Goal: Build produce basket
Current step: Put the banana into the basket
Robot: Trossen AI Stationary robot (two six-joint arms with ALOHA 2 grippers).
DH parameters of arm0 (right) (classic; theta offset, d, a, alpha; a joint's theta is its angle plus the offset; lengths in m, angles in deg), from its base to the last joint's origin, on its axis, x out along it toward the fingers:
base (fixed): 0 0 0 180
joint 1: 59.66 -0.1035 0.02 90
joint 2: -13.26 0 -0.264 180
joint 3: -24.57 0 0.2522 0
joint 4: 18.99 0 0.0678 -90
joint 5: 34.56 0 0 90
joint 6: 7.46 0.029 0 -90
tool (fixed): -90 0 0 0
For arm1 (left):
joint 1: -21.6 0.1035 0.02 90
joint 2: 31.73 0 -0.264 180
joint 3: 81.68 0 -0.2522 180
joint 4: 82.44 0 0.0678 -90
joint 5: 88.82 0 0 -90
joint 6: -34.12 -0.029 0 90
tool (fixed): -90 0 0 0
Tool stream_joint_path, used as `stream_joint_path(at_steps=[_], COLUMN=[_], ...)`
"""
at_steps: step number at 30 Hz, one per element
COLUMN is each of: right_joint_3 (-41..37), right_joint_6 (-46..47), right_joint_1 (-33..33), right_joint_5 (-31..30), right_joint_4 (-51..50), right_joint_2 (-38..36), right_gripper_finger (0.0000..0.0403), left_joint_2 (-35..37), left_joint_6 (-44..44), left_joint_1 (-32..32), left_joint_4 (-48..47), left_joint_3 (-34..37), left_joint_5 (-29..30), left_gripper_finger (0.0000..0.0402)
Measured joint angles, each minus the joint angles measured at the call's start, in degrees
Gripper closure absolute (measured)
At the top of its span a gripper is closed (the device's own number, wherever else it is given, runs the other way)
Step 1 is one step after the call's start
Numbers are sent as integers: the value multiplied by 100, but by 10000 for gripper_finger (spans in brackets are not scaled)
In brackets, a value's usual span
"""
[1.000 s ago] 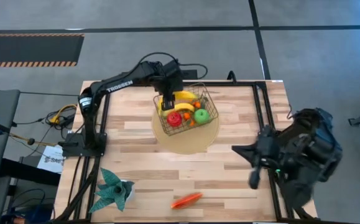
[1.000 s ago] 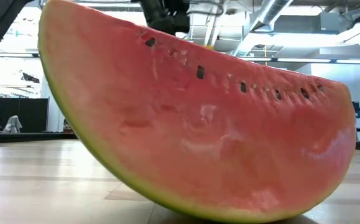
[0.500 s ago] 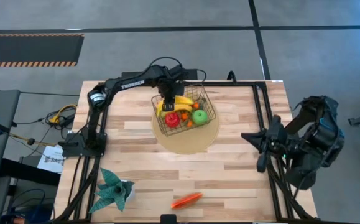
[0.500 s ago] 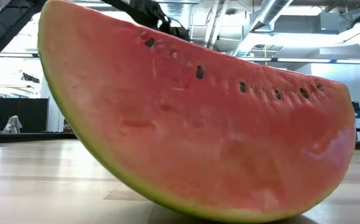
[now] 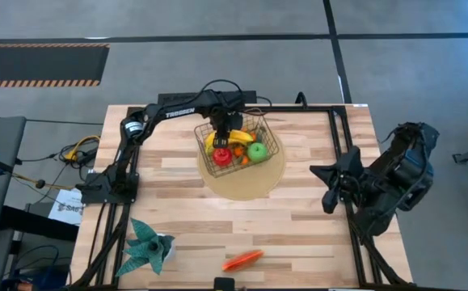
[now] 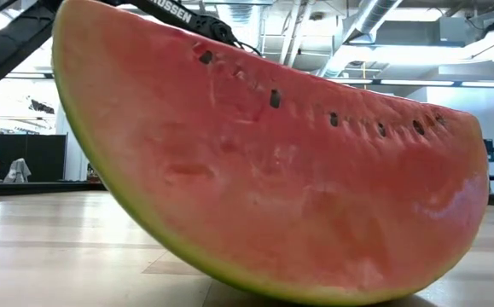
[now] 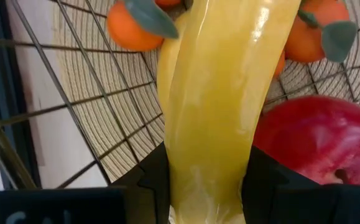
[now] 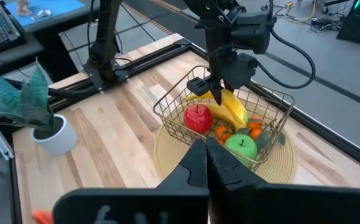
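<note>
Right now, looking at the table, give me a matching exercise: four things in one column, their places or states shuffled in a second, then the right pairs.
Things:
1. banana
2. green apple
3. watermelon slice
4. right gripper

Places or states:
A. lying on the bare table, near its front edge
B. shut, holding nothing
C. clamped in the left gripper
D. resting inside the basket

Pairs: 1-C, 2-D, 3-A, 4-B

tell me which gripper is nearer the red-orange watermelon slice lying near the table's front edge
Right. The right gripper hangs beside the table's right side, nearer the red-orange watermelon slice; the left gripper is inside the gold wire basket, shut on a yellow banana.
</note>
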Motion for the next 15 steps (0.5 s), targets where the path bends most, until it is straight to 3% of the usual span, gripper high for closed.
stream_joint_path(at_steps=[9, 15], right_joint_3=[-2, -2], right_joint_6=[0, -2], right_joint_1=[67, 67], right_joint_5=[141, 143], right_joint_4=[5, 48], right_joint_2=[5, 5], right_gripper_finger=[401, 396], left_joint_2=[0, 0], left_joint_6=[98, 394], left_joint_1=[-65, -74], left_joint_4=[58, 62], left_joint_3=[0, 0], left_joint_5=[72, 148], left_gripper_finger=[291, 184])
